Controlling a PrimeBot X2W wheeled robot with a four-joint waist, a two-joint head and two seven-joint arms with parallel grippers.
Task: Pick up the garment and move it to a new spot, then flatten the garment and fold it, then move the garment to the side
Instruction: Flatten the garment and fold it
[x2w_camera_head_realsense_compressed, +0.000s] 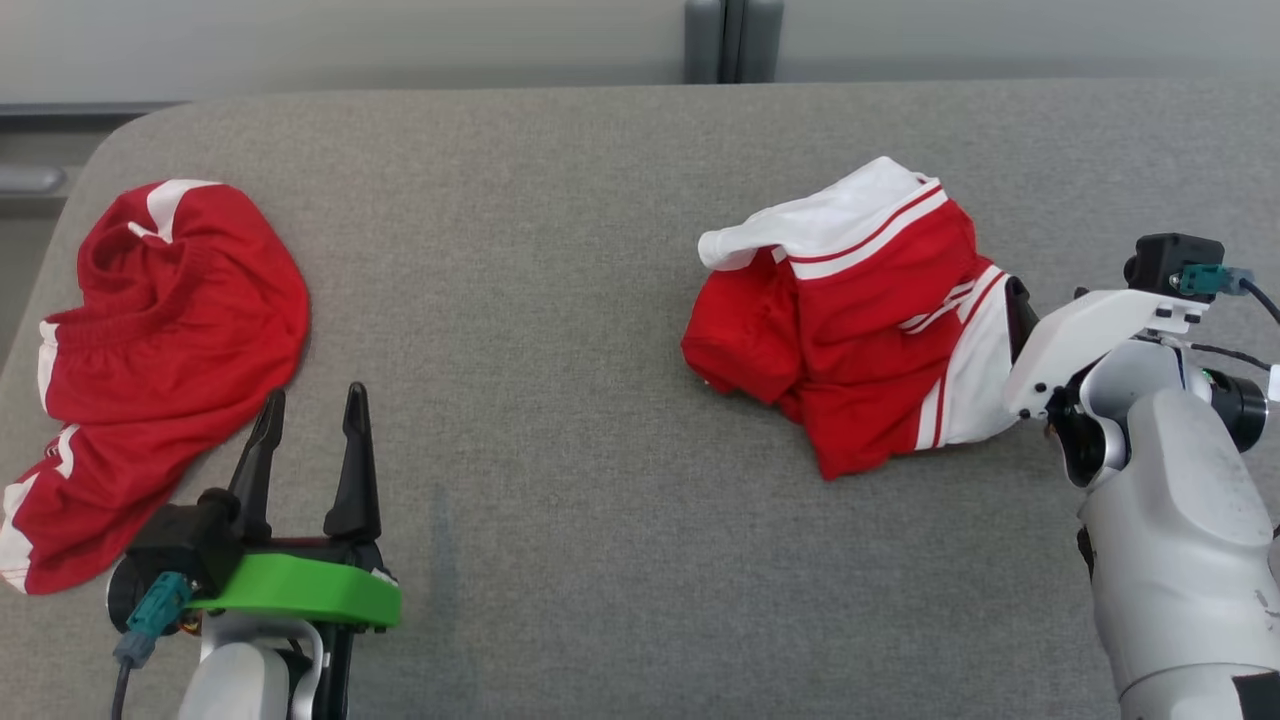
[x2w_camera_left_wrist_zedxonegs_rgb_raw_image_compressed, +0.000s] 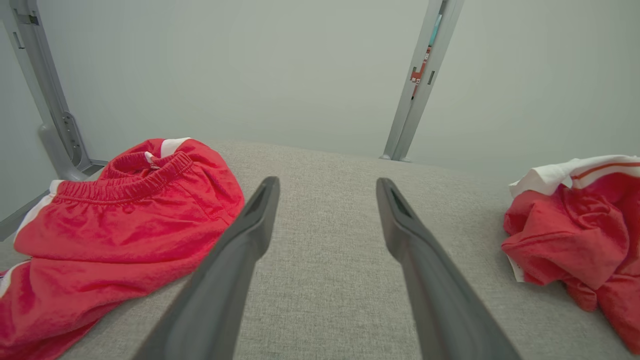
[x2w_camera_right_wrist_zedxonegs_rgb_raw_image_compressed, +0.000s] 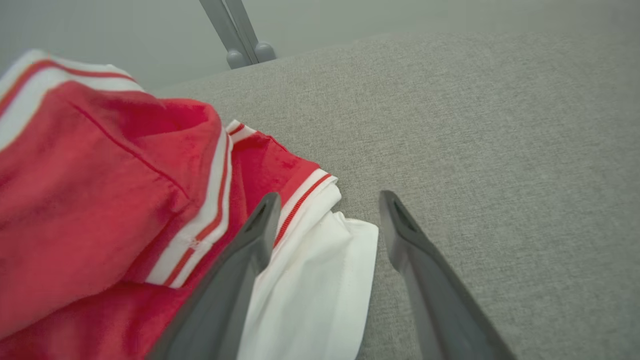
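Grey cloth surface (x2w_camera_head_realsense_compressed: 600, 450), two red items on it, well apart. Red shorts (x2w_camera_head_realsense_compressed: 170, 330) lie at far L, waistband up, loosely spread. The garment (x2w_camera_head_realsense_compressed: 850, 330) is a crumpled red/white heap at R-centre, and R arm is on it, so I take it as the task item.

R fingers (x2w_camera_right_wrist_zedxonegs_rgb_raw_image_compressed: 255, 240) are spread wide with nothing gripped. They're low at the heap's R edge: one finger lies over the white side panel (x2w_camera_right_wrist_zedxonegs_rgb_raw_image_compressed: 320, 290), the other over bare surface, panel edge betw them. Can't tell if they touch the cloth.

L fingers (x2w_camera_head_realsense_compressed: 352, 470) are also spread and empty, parked near-front just beside the shorts, pointing away from the robot.

Handling, my read:
- thin sports knit, v. light, fully limp, no stiffness to lever on
- prob a bit slick, so a shallow pinch may slip and needs a deep bite
- heap is multi-layer, so grabbing mid-bulk lifts a wad and makes flattening harder
- it'll drape and swing once lifted, so carry it low

Best hold: the white panel edge by the red piping (x2w_camera_right_wrist_zedxonegs_rgb_raw_image_compressed: 300, 205). It's a doubled seam, so it grips better and it's already betw the R fingers.
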